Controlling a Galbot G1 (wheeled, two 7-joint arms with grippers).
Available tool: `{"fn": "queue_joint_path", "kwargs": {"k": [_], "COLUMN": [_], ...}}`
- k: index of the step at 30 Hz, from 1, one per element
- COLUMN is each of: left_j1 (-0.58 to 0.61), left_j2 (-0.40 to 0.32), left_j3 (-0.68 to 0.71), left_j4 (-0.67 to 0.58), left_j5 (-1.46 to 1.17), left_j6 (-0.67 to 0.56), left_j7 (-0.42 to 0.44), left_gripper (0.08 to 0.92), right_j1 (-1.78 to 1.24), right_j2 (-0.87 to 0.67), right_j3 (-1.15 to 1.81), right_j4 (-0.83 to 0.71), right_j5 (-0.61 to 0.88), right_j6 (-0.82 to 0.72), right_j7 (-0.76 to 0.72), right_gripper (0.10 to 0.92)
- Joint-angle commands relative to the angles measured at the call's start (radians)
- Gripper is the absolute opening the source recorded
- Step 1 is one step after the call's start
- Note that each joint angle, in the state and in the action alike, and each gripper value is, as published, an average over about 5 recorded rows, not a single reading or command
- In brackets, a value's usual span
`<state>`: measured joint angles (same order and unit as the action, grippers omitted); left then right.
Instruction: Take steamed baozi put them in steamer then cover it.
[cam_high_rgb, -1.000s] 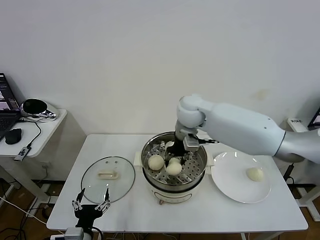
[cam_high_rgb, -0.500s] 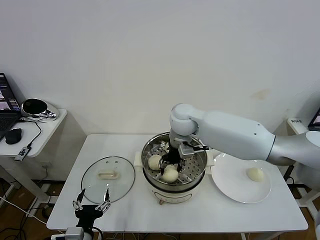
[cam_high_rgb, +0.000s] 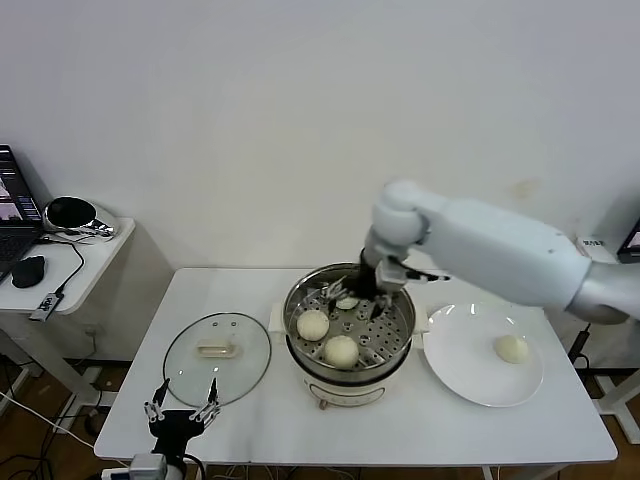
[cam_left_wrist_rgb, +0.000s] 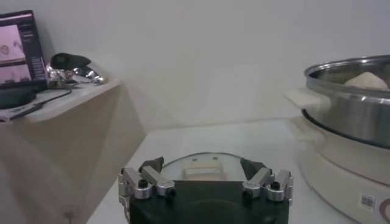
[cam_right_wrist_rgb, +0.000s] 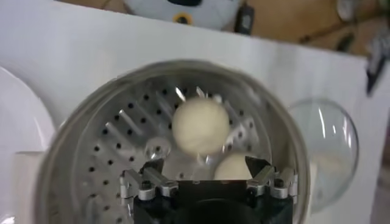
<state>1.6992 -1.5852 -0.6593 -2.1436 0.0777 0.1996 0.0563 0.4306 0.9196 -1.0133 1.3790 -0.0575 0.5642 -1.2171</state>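
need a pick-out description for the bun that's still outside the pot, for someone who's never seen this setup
Start at the round shiny stainless-steel steamer in the middle of the white table. On the robot's right stands a flat round white plate. The smooth cream-white steamed bun lying alone on it is the one; the other buns sit on the steamer's perforated tray.

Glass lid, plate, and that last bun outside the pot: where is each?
Glass lid (cam_high_rgb: 216, 357): head view, on its clear dome.
Plate (cam_high_rgb: 462, 360): head view, on its bare middle.
Last bun (cam_high_rgb: 511, 348): head view, on its top.
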Motion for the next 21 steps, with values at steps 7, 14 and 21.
{"fn": "queue_joint_path", "kwargs": {"k": [7,14,21], "left_j1": [0.007,0.007,0.021], "left_j2": [0.053,0.058,0.044], "left_j3": [-0.003,-0.004,-0.002], "left_j4": [0.008,-0.004,-0.007], "left_j5": [-0.026,-0.062,-0.055], "left_j6": [0.024,0.06,0.066], "left_j7": [0.007,0.019,0.023], "left_gripper": [0.823,0.823,0.823], "right_j1": [-0.063,-0.314,-0.435], "right_j2": [-0.458,-0.455,-0.431], "right_j3": [0.073,0.286,0.354], "right_j4": [-0.011,-0.135,-0.202], "right_j5": [0.093,-0.069,-0.151], "right_j6": [-0.792,-0.754,-0.642], "right_j7": [-0.059,-0.045,-0.018], "right_gripper": [0.823,0.823,0.823]}}
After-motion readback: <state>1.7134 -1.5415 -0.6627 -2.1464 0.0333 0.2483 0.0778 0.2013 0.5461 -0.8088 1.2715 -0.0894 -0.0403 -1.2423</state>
